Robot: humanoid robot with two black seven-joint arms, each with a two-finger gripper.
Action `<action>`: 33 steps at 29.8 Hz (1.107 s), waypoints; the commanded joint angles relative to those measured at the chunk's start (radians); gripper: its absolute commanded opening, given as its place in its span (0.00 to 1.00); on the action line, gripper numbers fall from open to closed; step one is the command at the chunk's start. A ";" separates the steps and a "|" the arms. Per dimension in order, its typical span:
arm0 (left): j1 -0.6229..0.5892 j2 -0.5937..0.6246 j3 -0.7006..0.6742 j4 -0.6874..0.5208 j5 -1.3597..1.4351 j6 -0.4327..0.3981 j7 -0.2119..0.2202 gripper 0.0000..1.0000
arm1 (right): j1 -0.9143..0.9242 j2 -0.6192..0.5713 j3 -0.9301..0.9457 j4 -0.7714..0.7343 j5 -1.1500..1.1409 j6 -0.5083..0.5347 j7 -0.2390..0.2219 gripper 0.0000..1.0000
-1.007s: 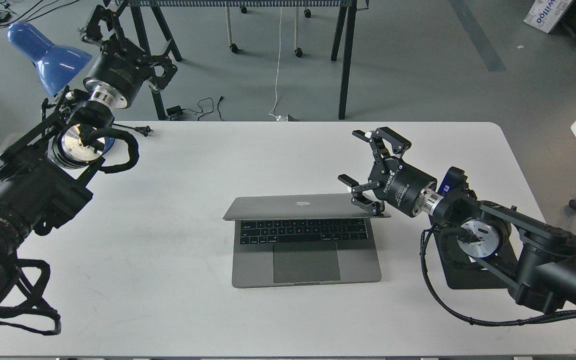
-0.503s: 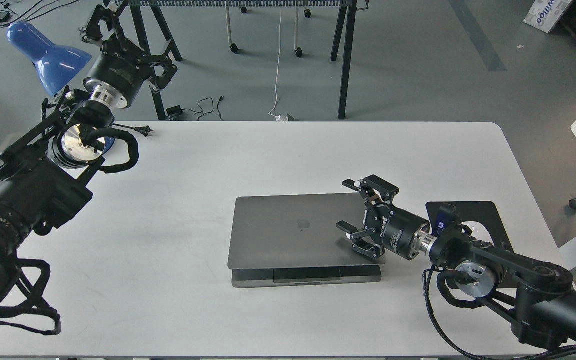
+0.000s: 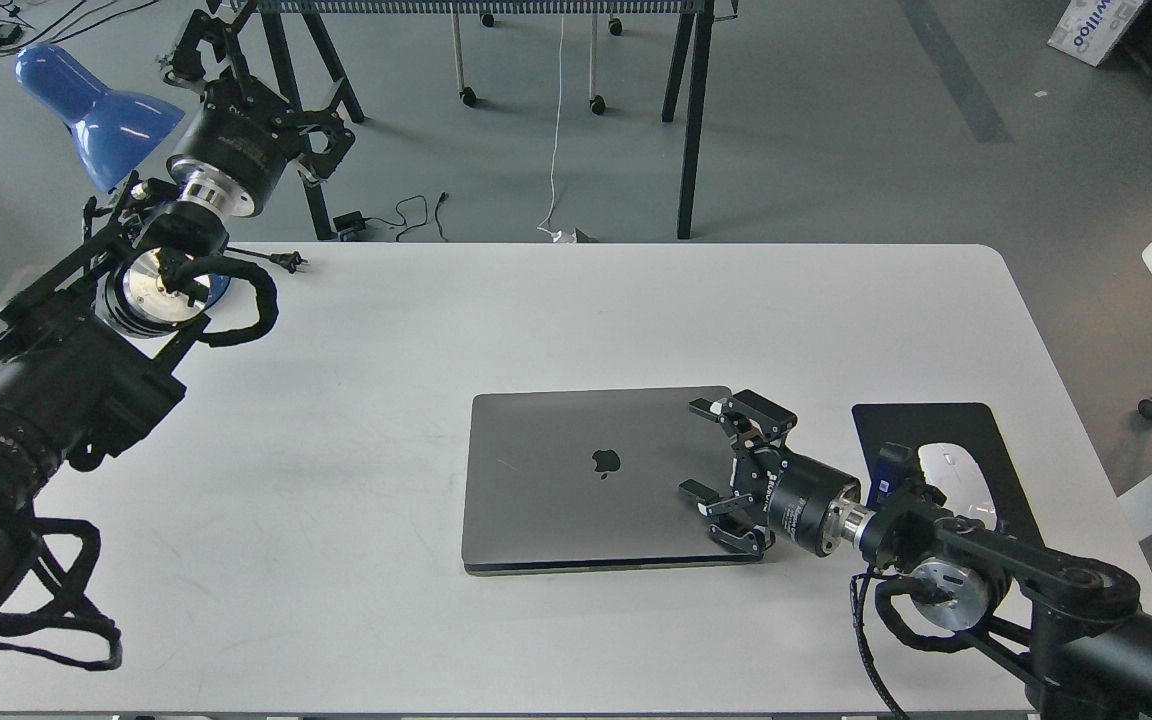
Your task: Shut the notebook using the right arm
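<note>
The space-grey notebook [image 3: 586, 480] lies shut and flat on the white table [image 3: 386, 330], its lid with the dark apple logo facing up. My right gripper [image 3: 701, 450] is open, its fingers spread over the right part of the lid, low on it and empty. My right arm [image 3: 986, 580] comes in from the lower right. My left gripper [image 3: 256, 60] is held high at the far left beyond the table's back edge, far from the notebook; its fingers look spread.
A black mouse pad [image 3: 996, 450] with a white mouse [image 3: 946, 470] lies right of the notebook, partly under my right arm. A blue lamp [image 3: 96, 100] stands at the back left. Trestle legs and cables stand on the floor behind the table.
My right gripper has pushed the lid down and forward, from half open to fully shut. The right arm has dropped lower and uncovered the mouse pad. The left arm has not moved.
</note>
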 commanded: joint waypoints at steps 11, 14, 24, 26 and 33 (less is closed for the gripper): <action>0.000 -0.001 0.000 -0.002 0.000 0.000 0.000 1.00 | 0.003 0.000 0.000 -0.022 -0.007 -0.015 -0.008 1.00; 0.000 0.000 0.000 -0.002 0.000 0.000 0.000 1.00 | 0.001 0.000 -0.001 -0.022 -0.008 -0.015 -0.008 1.00; 0.000 0.000 0.000 -0.002 0.000 0.000 0.000 1.00 | 0.024 -0.012 0.025 -0.001 0.001 -0.004 -0.009 1.00; 0.001 0.000 0.000 -0.002 0.000 0.000 0.000 1.00 | 0.027 -0.020 0.069 0.016 0.001 -0.004 -0.008 1.00; 0.000 0.000 0.000 -0.002 0.000 0.000 0.000 1.00 | 0.119 -0.032 0.308 0.007 0.011 -0.003 0.000 1.00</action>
